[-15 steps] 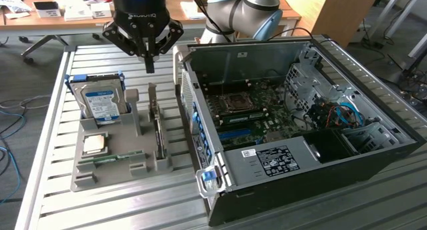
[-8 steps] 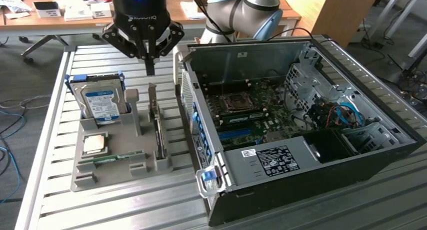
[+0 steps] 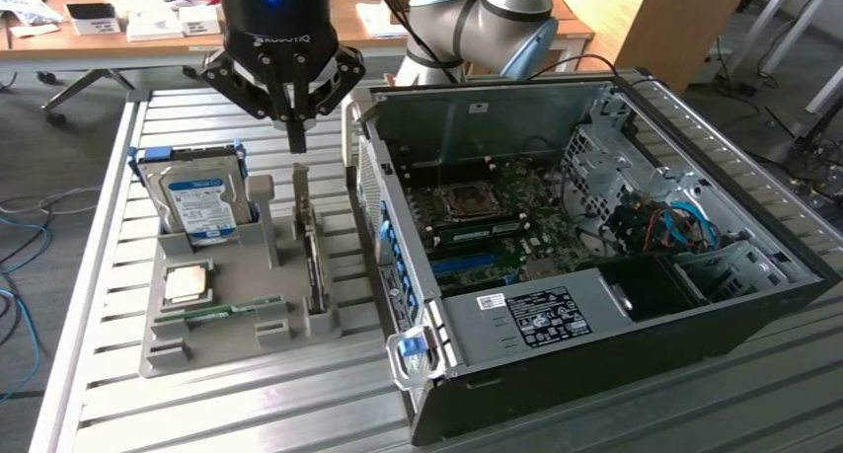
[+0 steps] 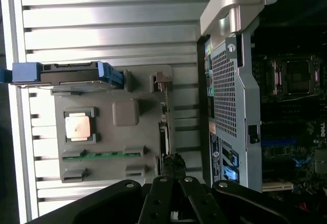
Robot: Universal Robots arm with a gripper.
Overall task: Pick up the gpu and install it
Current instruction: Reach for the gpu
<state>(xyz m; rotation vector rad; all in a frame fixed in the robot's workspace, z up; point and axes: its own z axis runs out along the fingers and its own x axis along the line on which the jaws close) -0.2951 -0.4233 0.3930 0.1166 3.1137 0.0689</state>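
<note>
The gpu (image 3: 312, 261) stands on its edge in a slot of the grey holder tray (image 3: 217, 346), with its grey metal end bracket (image 3: 300, 188) pointing up. In the wrist view the gpu (image 4: 164, 127) appears edge-on as a thin dark strip. My gripper (image 3: 296, 135) hangs just above the bracket, shut, with nothing between its fingers. In the wrist view the gripper (image 4: 172, 183) lies over the near end of the card, apart from it.
The tray also holds a silver hard drive (image 3: 197, 201) with blue rails, a square processor (image 3: 185, 283) and a green memory stick (image 3: 224, 313). The open black computer case (image 3: 737, 305), motherboard (image 3: 500, 226) exposed, lies on the exterior view's right on the slatted metal table (image 3: 264, 414).
</note>
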